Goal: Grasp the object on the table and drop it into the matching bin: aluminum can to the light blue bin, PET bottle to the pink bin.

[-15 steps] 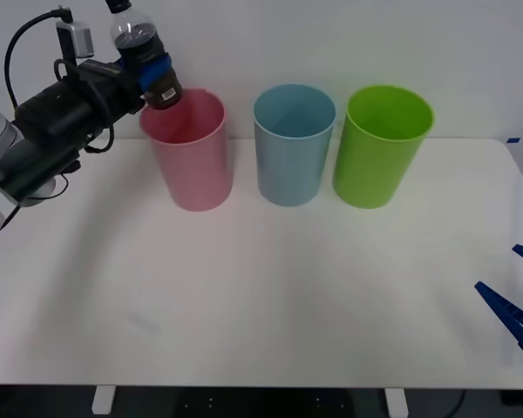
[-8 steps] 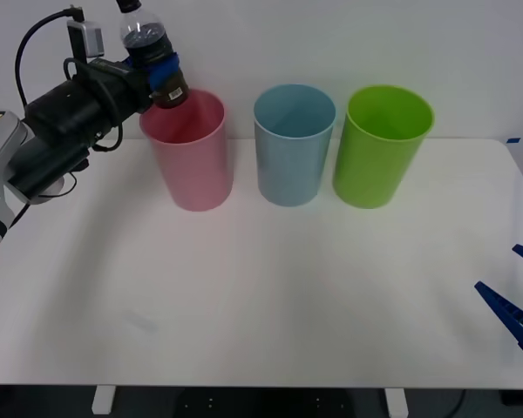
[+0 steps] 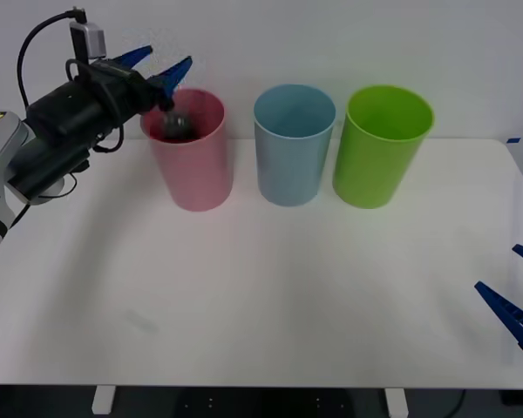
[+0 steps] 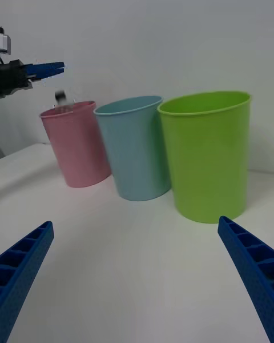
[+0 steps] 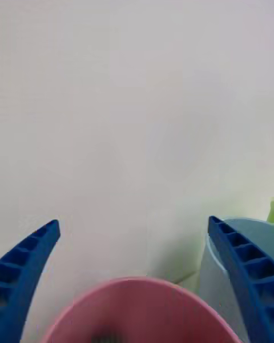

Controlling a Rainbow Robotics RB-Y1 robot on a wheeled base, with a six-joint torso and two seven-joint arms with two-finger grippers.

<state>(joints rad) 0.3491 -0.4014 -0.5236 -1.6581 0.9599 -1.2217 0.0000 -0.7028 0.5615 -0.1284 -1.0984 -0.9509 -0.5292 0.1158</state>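
- Left hand (image 3: 154, 66) is held spread open just above the tall pink plastic bin (image 3: 192, 170).
- Small clear plastic bottle (image 3: 176, 124) is seen directly below it, inside the bin's mouth.
- Right hand (image 3: 515, 296), also open, is parked well apart.

The left arm reaches forward and to the right from the left edge of the front view, its black wrist raised high with a cable looping above it. The left gripper (image 3: 157, 67) is at the end of this arm, and its two blue ribbed fingers (image 5: 28, 260) are spread wide apart, holding nothing. The right gripper (image 3: 519, 296) is low at the right edge of the front view, far from the left one. Its fingers (image 4: 254, 263) are also spread apart and empty.
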